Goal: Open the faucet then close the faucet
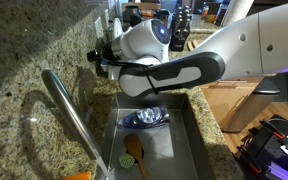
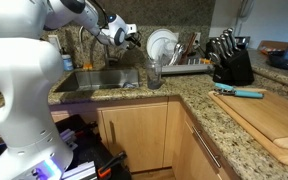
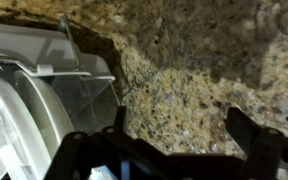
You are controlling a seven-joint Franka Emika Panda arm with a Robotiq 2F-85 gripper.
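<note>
The faucet [image 1: 69, 115] is a long silver tube that slants over the granite beside the sink [image 1: 189, 140]. Its lever handle does not show clearly. My gripper [image 1: 96, 58] hangs above the sink's far end, up beyond the spout's tip and apart from it. In an exterior view the gripper [image 2: 132, 35] is up by the backsplash, left of the dish rack. In the wrist view the two fingers [image 3: 184, 135] are spread wide with only granite wall between them. The faucet is out of the wrist view.
A dish rack [image 2: 179, 62] with a white plate [image 2: 162, 45] stands behind the sink; it also shows in the wrist view [image 3: 44, 70]. A glass [image 2: 154, 72], knife block [image 2: 230, 60] and cutting board [image 2: 274, 120] are on the counter. The sink holds a blue bottle-shaped item [image 1: 146, 118] and a wooden spoon [image 1: 134, 150].
</note>
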